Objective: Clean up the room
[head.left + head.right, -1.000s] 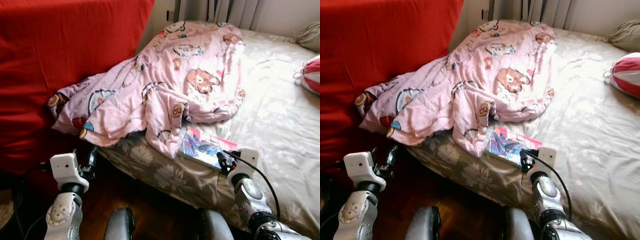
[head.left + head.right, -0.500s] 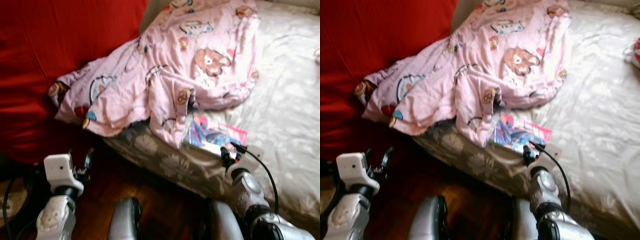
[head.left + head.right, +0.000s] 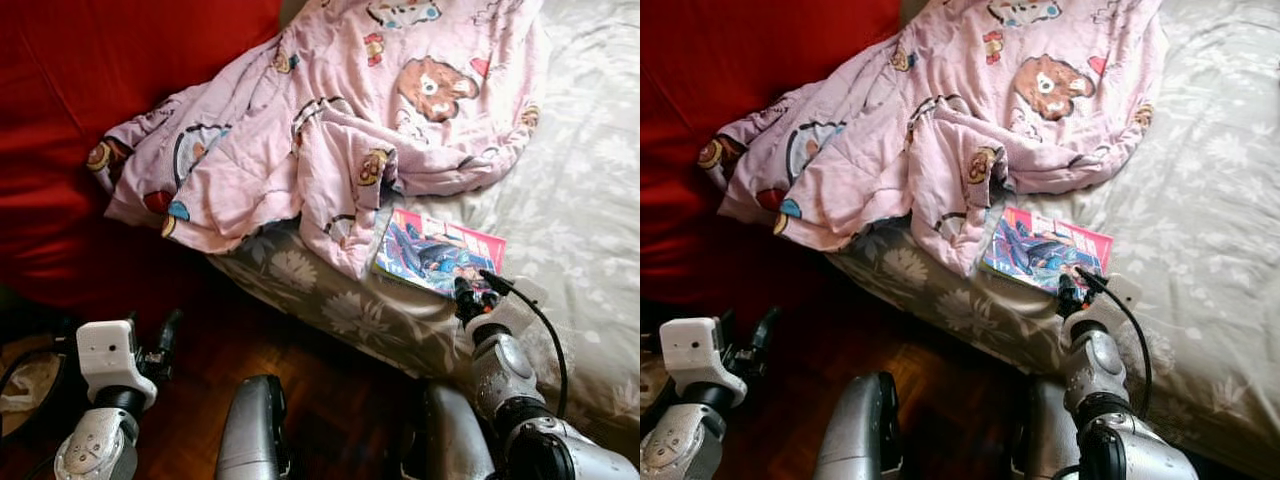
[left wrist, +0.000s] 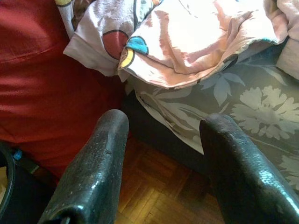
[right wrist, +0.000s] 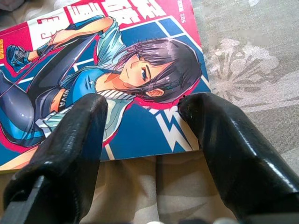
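Observation:
A comic book (image 3: 440, 255) with a pink and blue cover lies flat on the bed (image 3: 585, 190) near its edge, just beside a crumpled pink cartoon-print blanket (image 3: 330, 120). My right gripper (image 3: 468, 295) is open just at the book's near edge. In the right wrist view its fingers (image 5: 79, 140) straddle the cover's corner (image 5: 117, 70) with nothing between them. My left gripper (image 3: 165, 335) is open, high over the wooden floor beside the bed. Past its fingers (image 4: 98, 163) I see the blanket's hem (image 4: 187, 42) and the floral sheet.
A big red cushion or sofa (image 3: 100, 80) stands to the left, against the bed. Dark parquet floor (image 3: 330, 365) runs between it and the bed's side. The grey floral sheet (image 3: 1200, 200) is bare to the right of the book. Cables lie at the lower left (image 3: 25, 365).
The camera has tilted down and nearer to the bed, so the whole scene has shifted. My right gripper stays at the book's near edge; the left arm sits lower in view.

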{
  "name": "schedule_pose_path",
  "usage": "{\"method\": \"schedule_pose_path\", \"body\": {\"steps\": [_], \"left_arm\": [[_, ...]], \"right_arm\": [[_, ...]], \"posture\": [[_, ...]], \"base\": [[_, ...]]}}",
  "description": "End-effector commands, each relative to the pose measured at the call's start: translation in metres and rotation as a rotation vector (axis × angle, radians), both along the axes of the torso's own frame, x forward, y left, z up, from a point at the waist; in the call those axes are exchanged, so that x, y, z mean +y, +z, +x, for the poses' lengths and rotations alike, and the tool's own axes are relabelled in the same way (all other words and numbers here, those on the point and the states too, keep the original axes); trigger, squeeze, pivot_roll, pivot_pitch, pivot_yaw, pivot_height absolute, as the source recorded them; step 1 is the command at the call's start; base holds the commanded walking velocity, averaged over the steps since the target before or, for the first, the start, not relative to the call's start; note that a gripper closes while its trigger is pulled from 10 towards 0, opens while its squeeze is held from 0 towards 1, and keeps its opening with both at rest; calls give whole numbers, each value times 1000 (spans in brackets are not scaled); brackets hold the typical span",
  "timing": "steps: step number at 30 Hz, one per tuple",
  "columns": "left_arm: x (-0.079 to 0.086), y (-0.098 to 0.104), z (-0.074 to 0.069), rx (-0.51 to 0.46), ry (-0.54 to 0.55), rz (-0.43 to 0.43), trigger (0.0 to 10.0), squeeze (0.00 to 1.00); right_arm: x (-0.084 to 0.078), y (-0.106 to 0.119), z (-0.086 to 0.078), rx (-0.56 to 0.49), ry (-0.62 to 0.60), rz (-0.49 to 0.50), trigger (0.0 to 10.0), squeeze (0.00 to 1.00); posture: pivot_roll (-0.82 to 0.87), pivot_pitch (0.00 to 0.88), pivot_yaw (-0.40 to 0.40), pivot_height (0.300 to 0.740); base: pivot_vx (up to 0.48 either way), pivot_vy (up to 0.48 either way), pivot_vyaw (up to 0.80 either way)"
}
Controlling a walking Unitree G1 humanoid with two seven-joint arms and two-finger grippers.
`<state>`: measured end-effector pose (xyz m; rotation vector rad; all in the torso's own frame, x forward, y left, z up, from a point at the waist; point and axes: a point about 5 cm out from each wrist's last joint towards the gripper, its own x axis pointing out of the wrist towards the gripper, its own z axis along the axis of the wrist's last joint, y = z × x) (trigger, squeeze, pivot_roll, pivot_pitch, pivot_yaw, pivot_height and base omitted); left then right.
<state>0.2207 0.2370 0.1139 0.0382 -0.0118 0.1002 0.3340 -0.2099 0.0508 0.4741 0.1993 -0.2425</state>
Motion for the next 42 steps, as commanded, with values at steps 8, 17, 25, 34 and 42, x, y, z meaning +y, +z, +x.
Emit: {"method": "schedule_pose_path", "body": {"steps": [8, 17, 25, 34, 42], "left_arm": [[6, 2, -1, 15, 24, 3, 10000, 0], [7, 3, 0, 12, 29, 3, 10000, 0], [8, 3, 0, 13, 28, 6, 10000, 0], [9, 3, -1, 17, 27, 10, 10000, 0], [10, 3, -3, 23, 24, 19, 10000, 0]], "right_arm": [[0, 4, 0, -70, -16, 51, 10000, 0], [6, 12, 5, -131, 6, 71, 10000, 0], [-3, 6, 0, -105, -54, 71, 10000, 0], [-7, 0, -4, -66, -73, 66, 10000, 0], [-10, -3, -8, -59, -107, 60, 10000, 0]], "posture": [[283, 284, 69, 572], [282, 279, 70, 572], [288, 278, 75, 572], [292, 279, 80, 572], [298, 283, 84, 572]], "base": [[0, 0, 0], [0, 0, 0], [0, 0, 0], [0, 0, 0], [0, 0, 0]]}}
